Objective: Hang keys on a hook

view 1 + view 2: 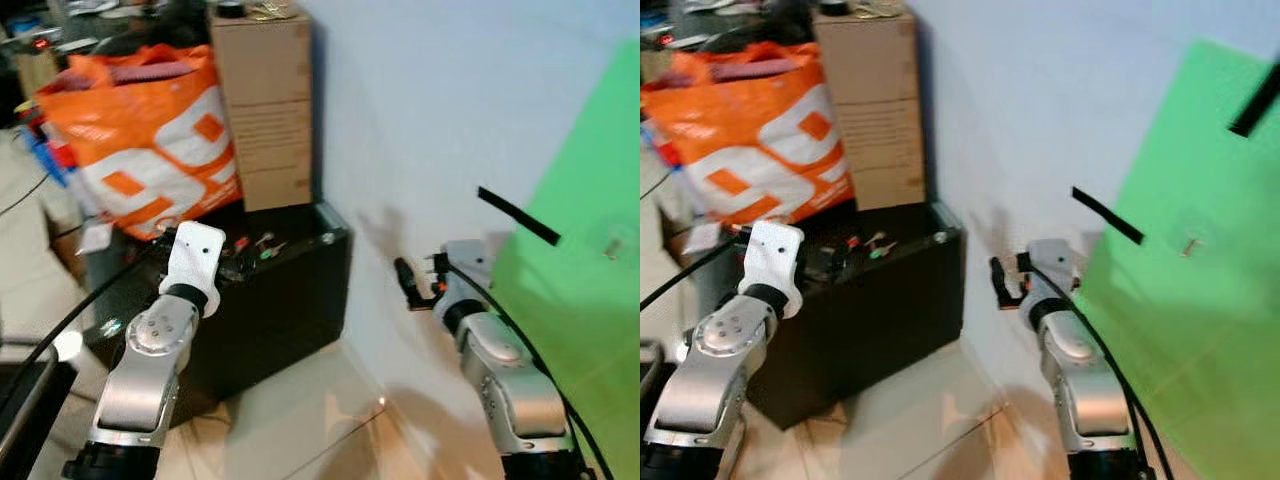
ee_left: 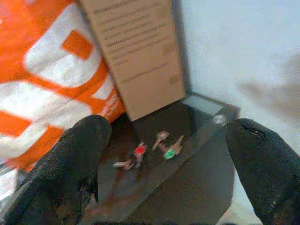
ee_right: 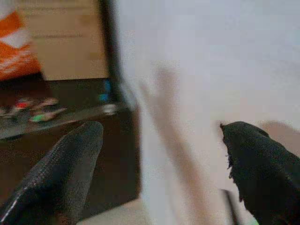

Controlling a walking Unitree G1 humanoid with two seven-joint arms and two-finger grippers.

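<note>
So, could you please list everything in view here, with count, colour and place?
keys: several, red and green tags, on the black cabinet.
black cabinet: one, against the wall.
cardboard box: one, brown, on the cabinet by the wall.
bag: one, orange and white, beside the box.
green sheet: one, taped to the wall.
hook: one, small, on the sheet.
left claw: open, facing the keys.
right claw: open, near the wall.
</note>
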